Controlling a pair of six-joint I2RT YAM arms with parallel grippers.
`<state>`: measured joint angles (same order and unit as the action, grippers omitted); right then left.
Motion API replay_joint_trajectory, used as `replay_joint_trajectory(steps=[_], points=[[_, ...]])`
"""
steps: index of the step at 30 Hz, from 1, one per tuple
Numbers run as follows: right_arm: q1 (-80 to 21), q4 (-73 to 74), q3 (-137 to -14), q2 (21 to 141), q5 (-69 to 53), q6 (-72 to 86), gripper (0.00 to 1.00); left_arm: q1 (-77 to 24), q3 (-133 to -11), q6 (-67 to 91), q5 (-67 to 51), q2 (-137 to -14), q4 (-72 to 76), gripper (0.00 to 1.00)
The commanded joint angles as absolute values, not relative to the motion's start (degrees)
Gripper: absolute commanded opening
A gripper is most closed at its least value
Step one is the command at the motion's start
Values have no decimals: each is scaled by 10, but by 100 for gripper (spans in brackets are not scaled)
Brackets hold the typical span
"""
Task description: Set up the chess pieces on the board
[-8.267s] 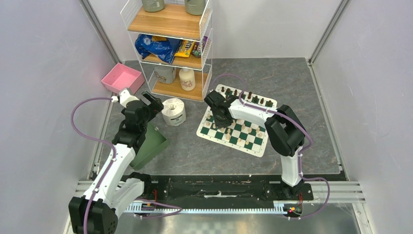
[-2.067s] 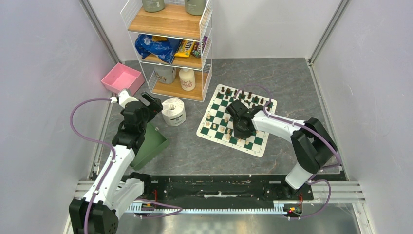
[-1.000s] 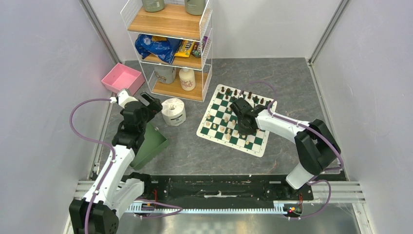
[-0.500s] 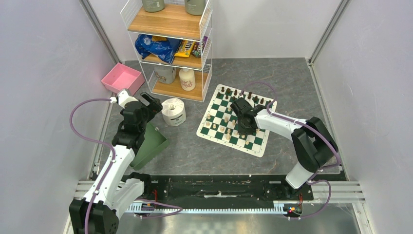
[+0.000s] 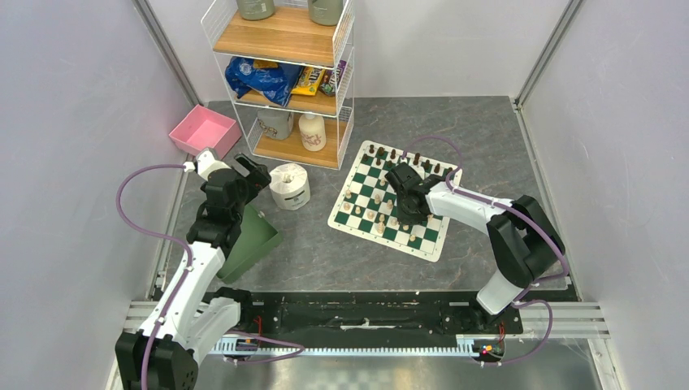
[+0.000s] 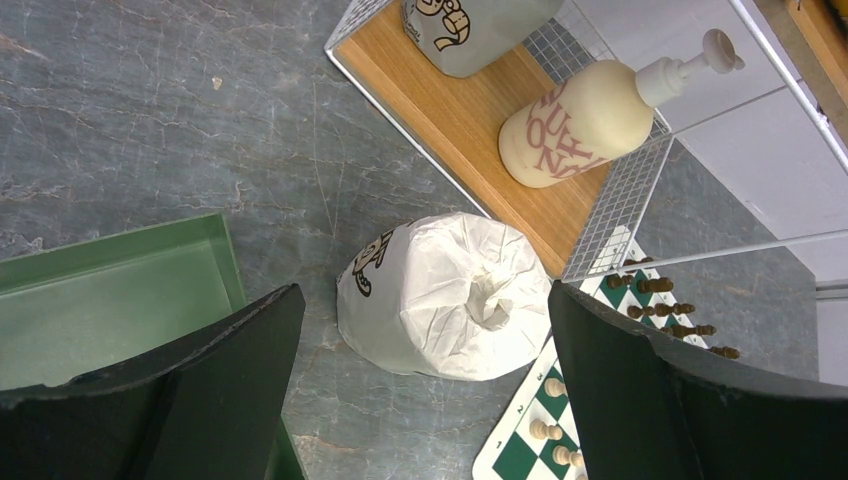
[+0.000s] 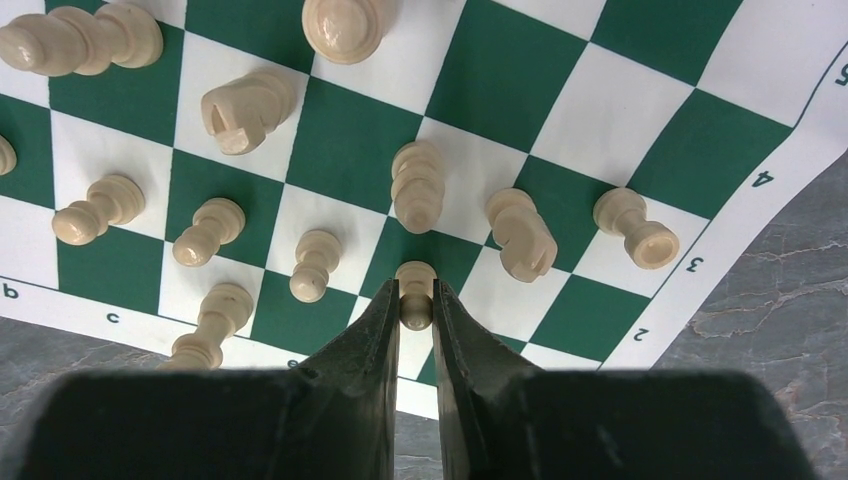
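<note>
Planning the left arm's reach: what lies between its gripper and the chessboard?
A wrapped toilet roll stands there, clearest in the top external view.

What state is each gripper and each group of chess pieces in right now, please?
left gripper, jaws wide open above the toilet roll, holding nothing.
right gripper, jaws shut on a cream pawn.
cream pawn, gripped over the board.
dark pieces, lined along the board's far edge.
other cream pieces, scattered, not in rows.
</note>
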<state>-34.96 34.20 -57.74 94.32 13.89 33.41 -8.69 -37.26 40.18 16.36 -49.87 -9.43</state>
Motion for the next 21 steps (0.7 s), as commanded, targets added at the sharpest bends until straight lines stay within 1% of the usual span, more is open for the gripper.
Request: replay_joint_trajectory(steps=[1,6,11,16,21], points=[[-344,332,-573,931,152,342,23,-81,-370,398,162,-491,-86,100],[-344,325,-569,941,145,344,23,-81,-370,397,163,-489,-86,100],[-344,324,-569,950,140,343,25,-81,-370,398,162,-491,-86,100],[-344,327,-568,936,135,338,33,-81,-370,399,161,-491,-84,100],[-343,336,-567,910,138,335,44,-80,-372,400,158,-494,-81,100]])
